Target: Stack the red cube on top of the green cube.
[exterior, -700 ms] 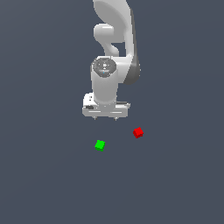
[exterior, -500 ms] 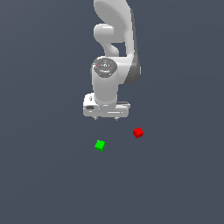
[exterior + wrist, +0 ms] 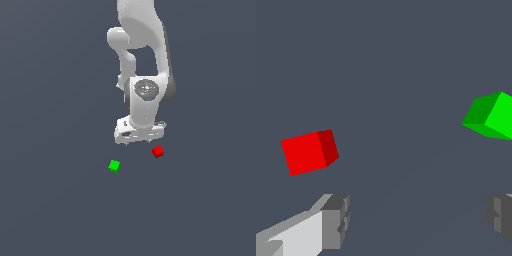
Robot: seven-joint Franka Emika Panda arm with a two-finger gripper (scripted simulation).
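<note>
Arm swings toward the red cube, nothing gripped yet.
The gripper [image 3: 138,142], jaws spread and empty, has shifted nearer the red cube [image 3: 158,151] at its 4 o'clock; the green cube [image 3: 114,166] lies untouched at 7.

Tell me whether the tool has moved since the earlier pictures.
Yes. The tool has shifted toward the exterior view's right, closer to the red cube, which has stayed put.
</note>
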